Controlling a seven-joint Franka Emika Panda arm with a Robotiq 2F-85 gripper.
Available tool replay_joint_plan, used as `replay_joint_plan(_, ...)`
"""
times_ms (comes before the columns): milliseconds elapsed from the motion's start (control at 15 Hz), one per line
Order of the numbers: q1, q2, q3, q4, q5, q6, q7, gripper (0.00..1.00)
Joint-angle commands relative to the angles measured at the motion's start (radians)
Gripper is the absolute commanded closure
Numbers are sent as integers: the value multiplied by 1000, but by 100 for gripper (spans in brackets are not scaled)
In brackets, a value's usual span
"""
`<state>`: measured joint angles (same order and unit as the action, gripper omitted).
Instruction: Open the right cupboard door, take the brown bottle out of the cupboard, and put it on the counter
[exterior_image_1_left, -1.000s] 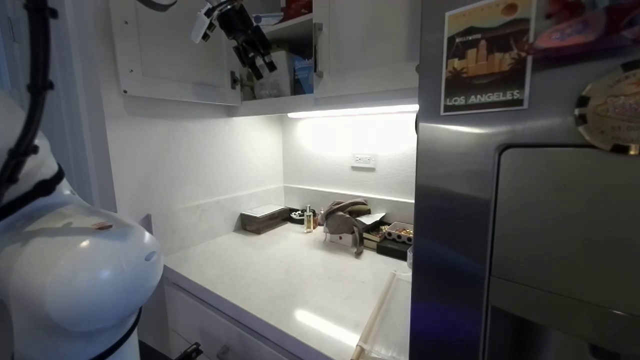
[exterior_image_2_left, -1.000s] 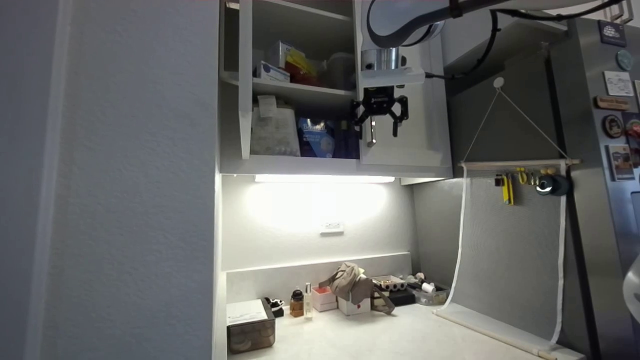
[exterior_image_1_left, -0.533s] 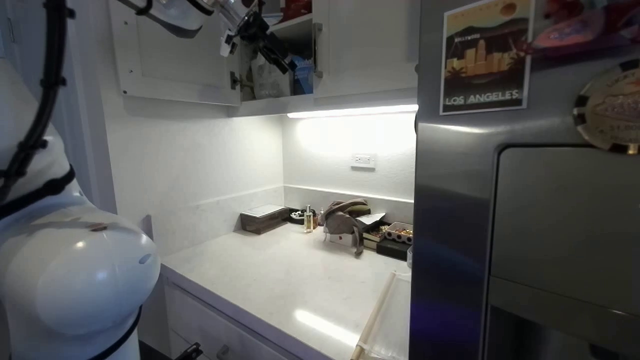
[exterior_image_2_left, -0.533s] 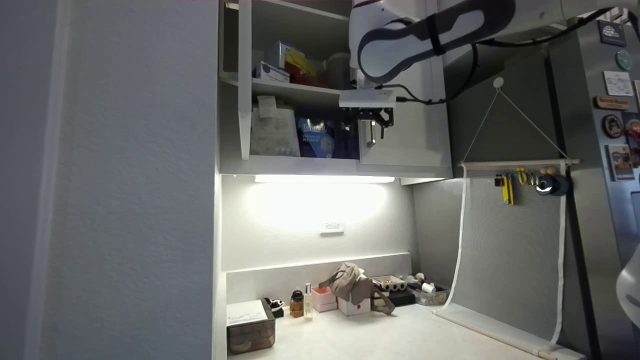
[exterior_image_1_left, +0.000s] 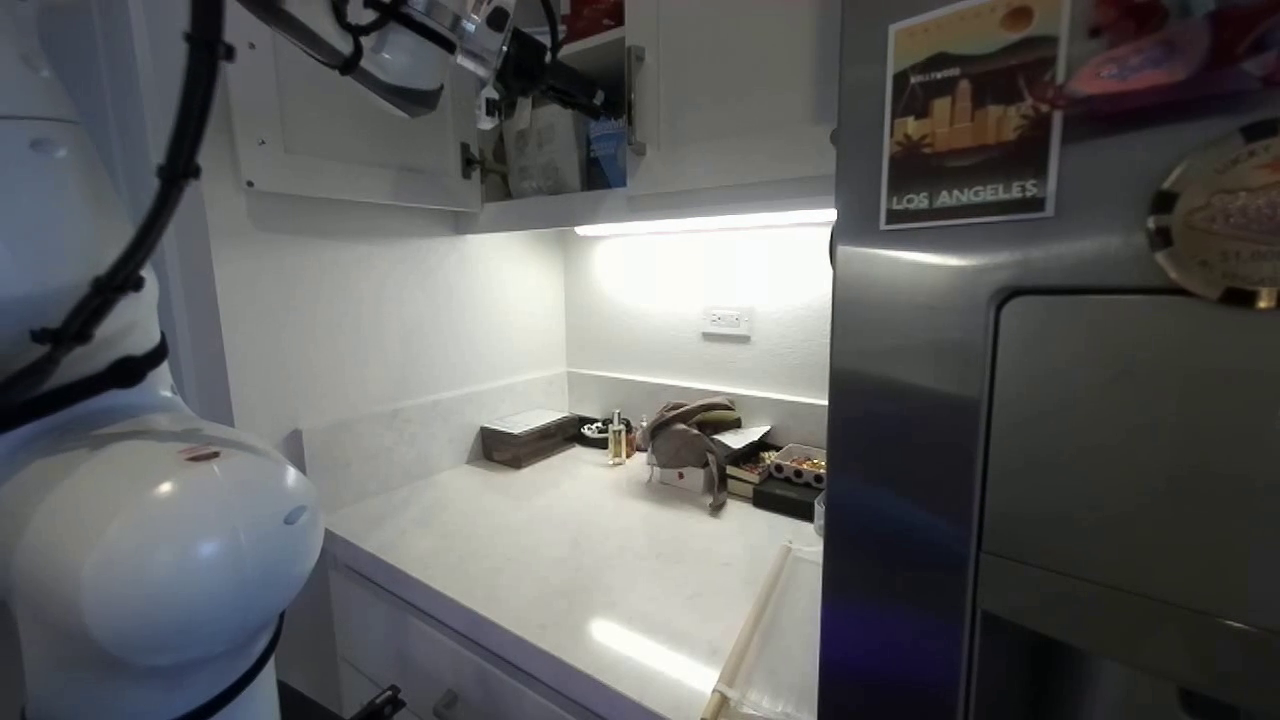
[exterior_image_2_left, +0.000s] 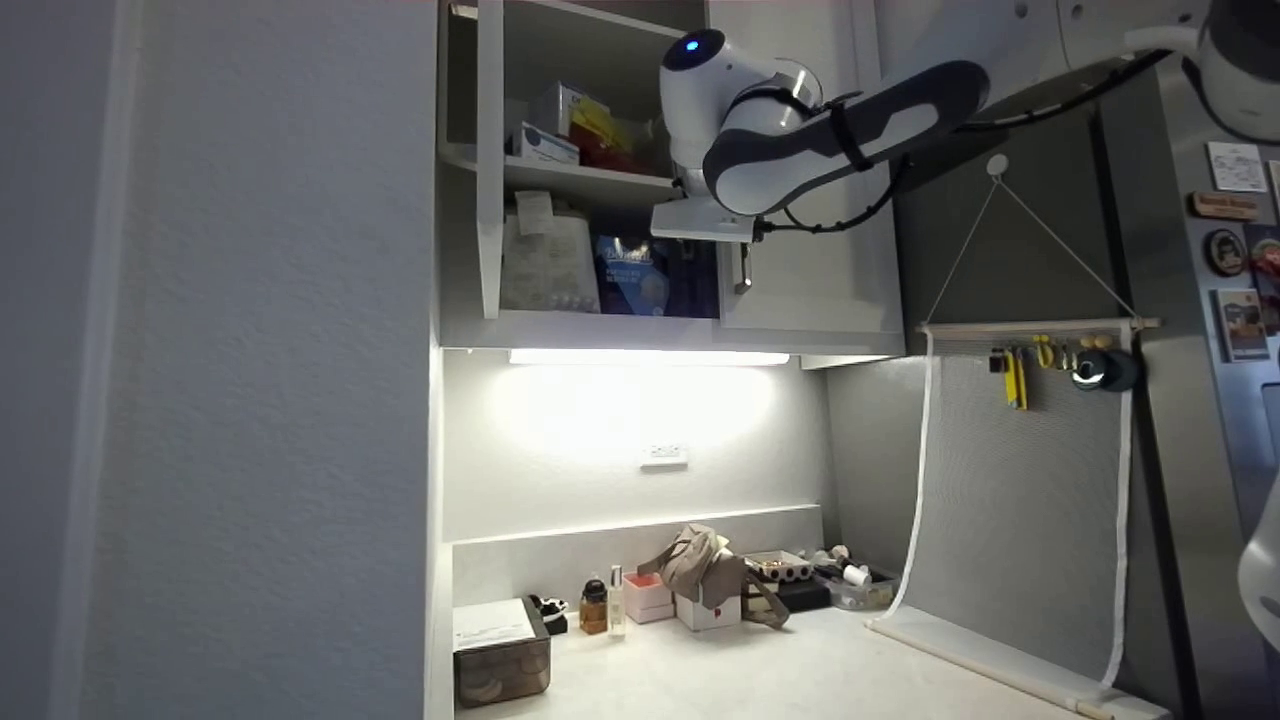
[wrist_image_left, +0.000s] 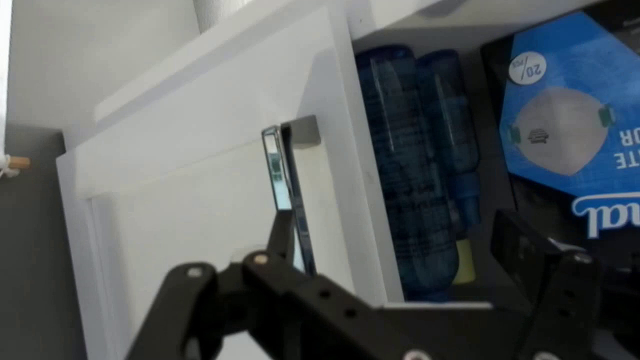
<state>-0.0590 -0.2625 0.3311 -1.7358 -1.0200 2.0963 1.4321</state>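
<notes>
The right cupboard door is shut, with a metal bar handle at its left edge. It shows in both exterior views (exterior_image_1_left: 740, 100) (exterior_image_2_left: 820, 270) and in the wrist view (wrist_image_left: 210, 200). My gripper (wrist_image_left: 400, 235) is open. One finger overlaps the handle (wrist_image_left: 277, 170) in the wrist view; contact cannot be told. The other finger is over the open left part of the cupboard (exterior_image_2_left: 600, 332). My gripper also shows in an exterior view (exterior_image_1_left: 590, 98), pointing at the cupboard. The white counter (exterior_image_1_left: 540, 530) lies below. The brown bottle is not in view inside the cupboard.
The left cupboard door (exterior_image_1_left: 350, 110) stands open. Inside are a blue packet (exterior_image_2_left: 635, 280), a pale bag (exterior_image_2_left: 550, 260) and blue bottles (wrist_image_left: 395, 175). On the counter stand an amber bottle (exterior_image_2_left: 593, 610), a clear bottle (exterior_image_2_left: 616, 605) and a brown box (exterior_image_1_left: 525, 445). A fridge (exterior_image_1_left: 910, 420) stands beside it.
My gripper has tilted up from pointing downward to pointing at the cupboard. It has moved closer to the handle and the open shelf. The doors have not moved.
</notes>
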Motion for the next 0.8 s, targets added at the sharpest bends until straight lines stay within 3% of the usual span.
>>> replay_joint_plan(0, 43, 44, 4, 41, -175, -113, 81, 0)
replay_joint_plan(200, 88, 76, -10, 52, -278, -202, 85, 0)
replay_joint_plan(733, 155, 138, -60, 74, -385, -350, 66, 0)
